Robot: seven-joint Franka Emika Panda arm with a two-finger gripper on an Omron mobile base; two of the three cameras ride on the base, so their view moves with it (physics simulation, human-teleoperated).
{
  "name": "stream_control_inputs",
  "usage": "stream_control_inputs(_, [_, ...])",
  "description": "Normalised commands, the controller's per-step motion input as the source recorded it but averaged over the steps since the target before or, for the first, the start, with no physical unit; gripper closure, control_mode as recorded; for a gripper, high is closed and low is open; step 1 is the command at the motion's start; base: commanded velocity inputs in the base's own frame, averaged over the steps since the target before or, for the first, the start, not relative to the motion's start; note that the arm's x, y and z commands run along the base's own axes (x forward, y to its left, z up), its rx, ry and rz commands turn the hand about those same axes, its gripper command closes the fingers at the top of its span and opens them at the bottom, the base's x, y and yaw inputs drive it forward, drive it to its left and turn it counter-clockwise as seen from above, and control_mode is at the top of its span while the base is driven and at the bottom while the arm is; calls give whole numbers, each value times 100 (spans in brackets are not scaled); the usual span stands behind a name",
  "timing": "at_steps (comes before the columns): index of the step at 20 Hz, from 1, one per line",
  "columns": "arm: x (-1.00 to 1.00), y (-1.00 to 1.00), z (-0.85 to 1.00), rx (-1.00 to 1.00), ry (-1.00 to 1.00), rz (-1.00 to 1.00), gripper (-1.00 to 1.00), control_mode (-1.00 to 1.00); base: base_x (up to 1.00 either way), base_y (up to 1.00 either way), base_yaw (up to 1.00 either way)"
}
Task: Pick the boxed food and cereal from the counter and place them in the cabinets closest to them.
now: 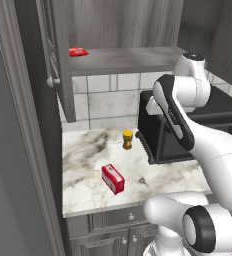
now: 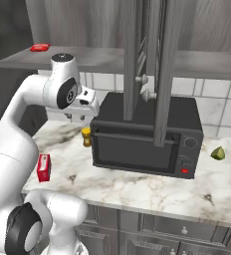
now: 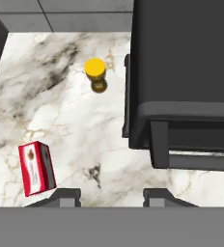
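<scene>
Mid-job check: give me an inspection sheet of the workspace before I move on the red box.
Surface: counter, white veined marble.
Job's things: boxed food lies on the counter near its front edge, free of the gripper; cereal nothing seen; cabinets open, with a flat red item on the shelf.
Clutter: yellow jar standing beside the microwave; green lime piece right of the microwave.
Gripper: gripper open, holding nothing, high over the counter, the box to one side of it.
Cables: nothing seen.
Surroundings: tiled wall, lower cabinets with knobs.
</scene>
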Motion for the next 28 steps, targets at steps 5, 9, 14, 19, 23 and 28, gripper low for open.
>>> stream_control_inputs(5, [0, 4, 0, 4, 2, 0, -100, -100, 0, 0, 0])
stream_control_inputs(9, [0, 10, 0, 5, 2, 0, -100, -100, 0, 0, 0])
stream_control_inputs(14, [-2, 12, 0, 5, 2, 0, -100, -100, 0, 0, 0])
stream_control_inputs(19, [-6, 14, -1, 1, 1, 0, -100, -100, 0, 0, 0])
stream_control_inputs(23, [-4, 17, 0, 0, 1, 0, -100, -100, 0, 0, 0])
stream_control_inputs(28, [-4, 18, 0, 0, 1, 0, -100, -100, 0, 0, 0])
